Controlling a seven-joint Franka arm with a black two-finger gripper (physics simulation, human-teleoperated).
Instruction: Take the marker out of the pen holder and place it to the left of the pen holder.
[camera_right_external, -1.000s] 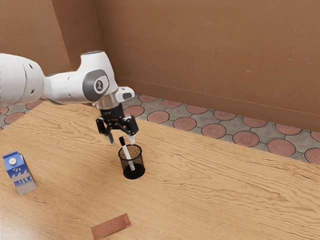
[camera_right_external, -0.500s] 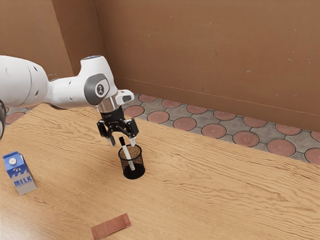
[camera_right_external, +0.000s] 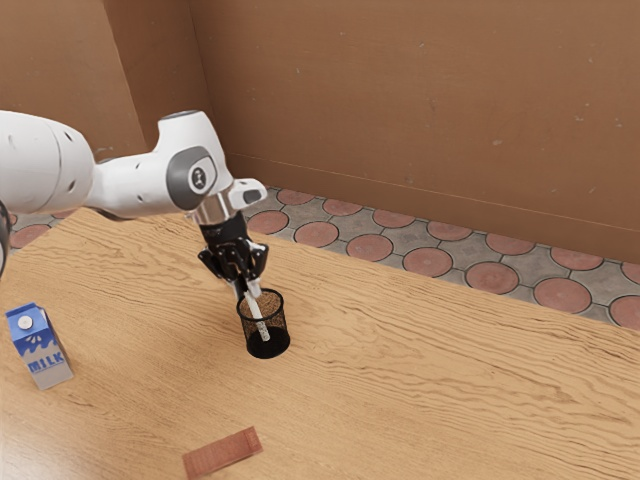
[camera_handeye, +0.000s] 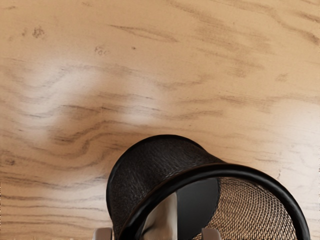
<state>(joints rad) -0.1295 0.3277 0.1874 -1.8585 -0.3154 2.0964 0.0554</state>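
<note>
In the exterior view my gripper (camera_right_external: 248, 288) is right above the pen holder, its fingers closed in on the upper end of the marker. The marker (camera_right_external: 260, 322) has a white body and leans inside the black mesh pen holder (camera_right_external: 279, 328), its dark cap hidden among the fingers. From the wrist view, the holder (camera_handeye: 150, 167) lies just under my hand, and the pale, blurred marker (camera_handeye: 164, 217) shows through its opening, between the two fingertips of my gripper (camera_handeye: 157, 235).
A blue and white milk carton (camera_right_external: 40, 347) stands at the exterior view's left edge. A flat reddish-brown packet (camera_right_external: 222, 453) lies near the bottom of that view. The wooden table (camera_right_external: 430, 390) extends toward the exterior view's right.
The hand came down slightly at first; since half a second ago the fingers have moved together around the marker's upper end. Holder and marker body look unmoved.
</note>
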